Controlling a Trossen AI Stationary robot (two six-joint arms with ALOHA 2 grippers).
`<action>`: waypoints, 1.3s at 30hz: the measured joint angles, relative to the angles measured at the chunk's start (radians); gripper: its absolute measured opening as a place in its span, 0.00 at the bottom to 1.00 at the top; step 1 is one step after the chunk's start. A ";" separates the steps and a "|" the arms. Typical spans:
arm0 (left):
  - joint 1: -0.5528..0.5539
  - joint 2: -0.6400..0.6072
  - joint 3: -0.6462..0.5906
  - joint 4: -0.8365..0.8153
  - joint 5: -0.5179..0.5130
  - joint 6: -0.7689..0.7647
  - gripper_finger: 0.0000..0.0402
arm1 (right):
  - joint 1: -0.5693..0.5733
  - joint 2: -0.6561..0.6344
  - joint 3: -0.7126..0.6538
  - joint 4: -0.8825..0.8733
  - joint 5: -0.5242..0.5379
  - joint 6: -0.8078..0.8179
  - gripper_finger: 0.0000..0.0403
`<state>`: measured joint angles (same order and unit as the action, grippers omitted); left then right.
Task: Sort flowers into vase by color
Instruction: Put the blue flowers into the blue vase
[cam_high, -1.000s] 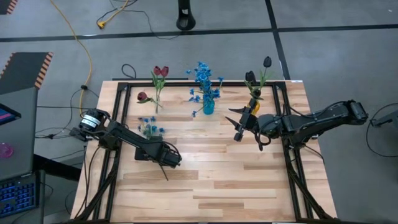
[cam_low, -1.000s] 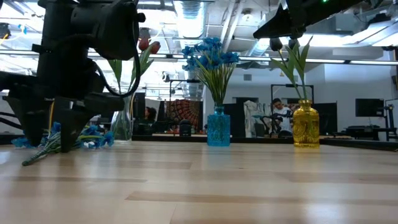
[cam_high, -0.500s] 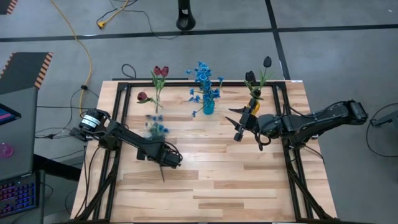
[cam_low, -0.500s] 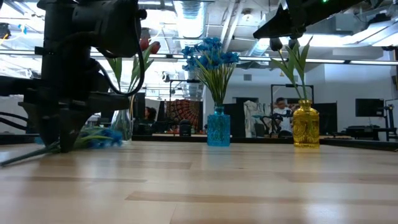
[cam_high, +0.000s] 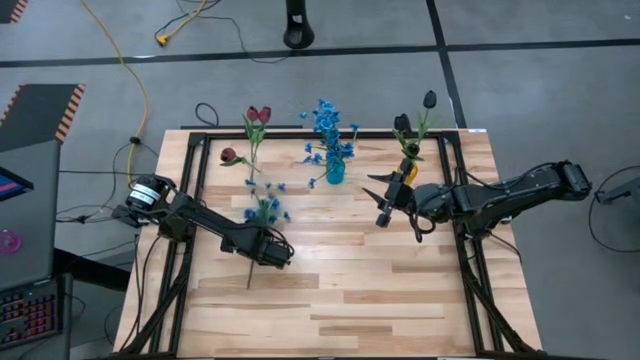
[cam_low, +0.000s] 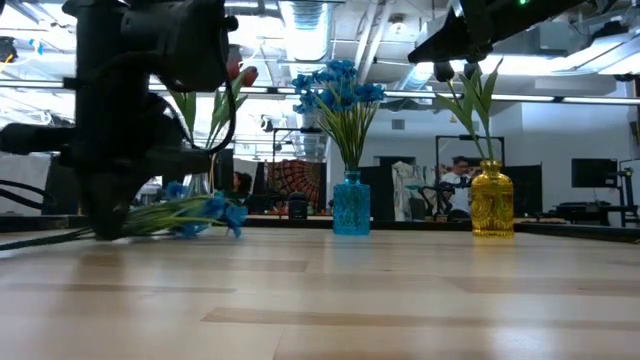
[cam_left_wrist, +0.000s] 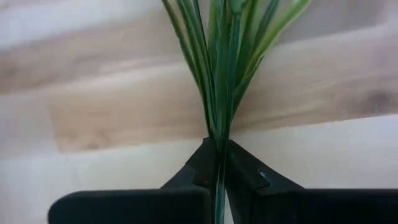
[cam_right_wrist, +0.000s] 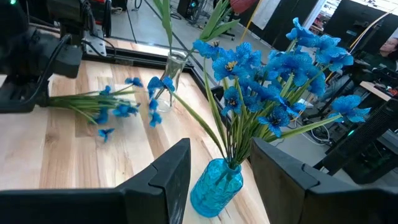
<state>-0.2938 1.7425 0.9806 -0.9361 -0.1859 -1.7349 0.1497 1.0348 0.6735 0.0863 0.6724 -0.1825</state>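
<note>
A blue flower bunch lies low over the table's left half. Its blossoms point to the far side and its stem end to the near side. My left gripper is shut on its stems. A blue vase at the far middle holds blue flowers. Left of it, a clear vase holds red tulips. A yellow vase on the right holds dark tulips. My right gripper hangs open just right of the blue vase. My left gripper pinches the bunch's green stems between its two fingers, below where the leaves fan out and well above the stem end. The fingers come from above and lie across the stems. The bunch lies about level; I cannot tell whether it rests on the table.
A single red tulip bud shows left of the clear vase. A black frame runs along the table's edges. Bare wood fills the near half of the table.
My left gripper has shut on the blue bunch's stems. The bunch has turned about the gripper: its blossom end has swung toward the table's right edge and its stem end toward the left. The right arm has kept still.
</note>
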 joint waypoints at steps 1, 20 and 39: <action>0.002 -0.011 0.004 0.001 -0.013 0.021 0.01 | 0.000 0.000 0.000 -0.004 0.000 0.000 0.48; -0.006 -0.239 0.018 0.067 -0.108 0.475 0.00 | -0.023 0.000 0.000 0.026 0.004 0.109 0.62; -0.147 -0.526 0.020 0.326 -0.352 1.008 0.00 | -0.108 0.019 0.000 -0.038 -0.071 0.257 0.66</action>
<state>-0.4408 1.2168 1.0008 -0.6103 -0.5383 -0.7266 0.0422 1.0539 0.6735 0.0487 0.6018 0.0742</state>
